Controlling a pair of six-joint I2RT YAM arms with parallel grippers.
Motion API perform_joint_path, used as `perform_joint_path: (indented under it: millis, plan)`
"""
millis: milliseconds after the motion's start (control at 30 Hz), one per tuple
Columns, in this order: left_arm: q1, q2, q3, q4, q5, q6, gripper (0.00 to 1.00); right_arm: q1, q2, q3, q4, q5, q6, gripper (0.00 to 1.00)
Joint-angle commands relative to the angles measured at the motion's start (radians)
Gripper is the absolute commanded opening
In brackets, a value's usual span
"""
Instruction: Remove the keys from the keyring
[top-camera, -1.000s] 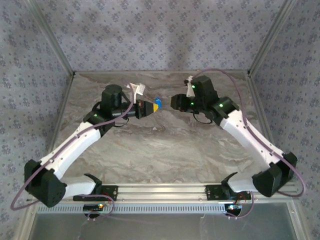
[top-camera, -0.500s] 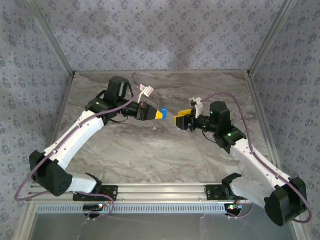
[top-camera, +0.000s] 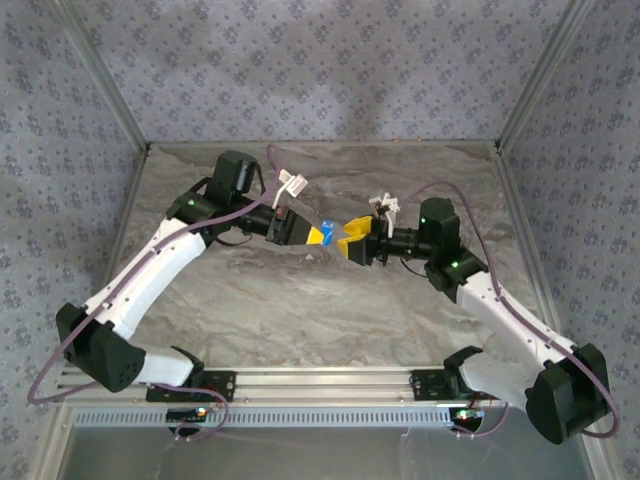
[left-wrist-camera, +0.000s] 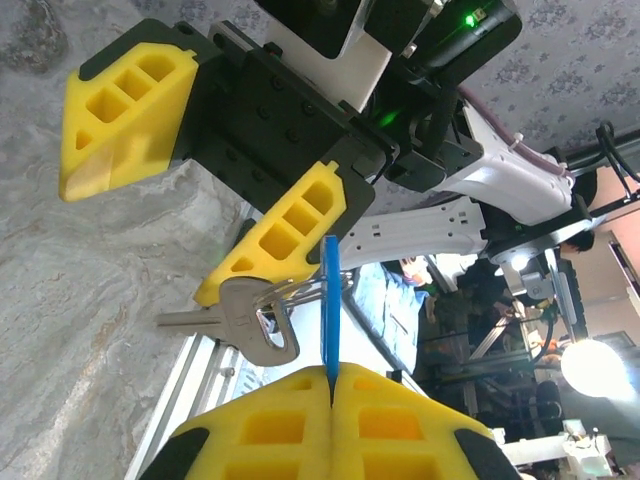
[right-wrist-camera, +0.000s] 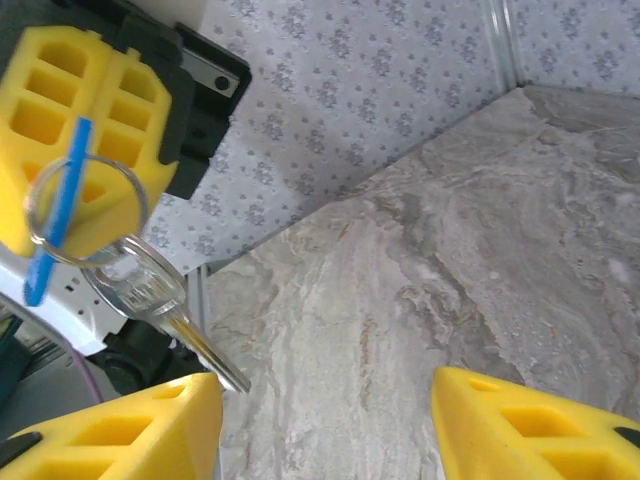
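Pre-grasp step: L gripper (left-wrist-camera: 330, 390) was clamped on the blue tag (left-wrist-camera: 331, 300), keys (left-wrist-camera: 240, 310) dangling midair between the arms. R gripper (right-wrist-camera: 325, 420) — jaws apart — faced it; next it'd need to pinch a key blade squarely.

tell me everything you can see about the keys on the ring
A tiny bunch held off the marbled tabletop: a thin bright blue flat tag, a silvery wire ring on it, and pale metal keys hanging from the ring. The yellow-fingered left gripper is shut on the tag's edge. The open right gripper sits close, one finger beside a key's blade; contact is unclear.
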Motion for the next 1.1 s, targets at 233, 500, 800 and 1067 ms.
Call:
perform_joint_path:
  millis: [233, 500, 800, 1067]
  plan:
    - [0.001, 0.005, 0.034, -0.022, 0.090, 0.034, 0.00, 0.057, -0.028, -0.018, 0.164, 0.018, -0.088, 0.59]
    - [-0.003, -0.012, 0.035, -0.010, 0.127, 0.030, 0.00, 0.077, -0.004, -0.024, 0.261, -0.023, -0.140, 0.60]
    - [-0.010, -0.017, 0.040, 0.012, 0.153, 0.017, 0.00, 0.113, 0.029, 0.021, 0.247, -0.071, -0.181, 0.59]
    - [-0.015, -0.021, 0.037, 0.023, 0.154, 0.009, 0.00, 0.131, 0.027, 0.051, 0.237, -0.087, -0.172, 0.46]
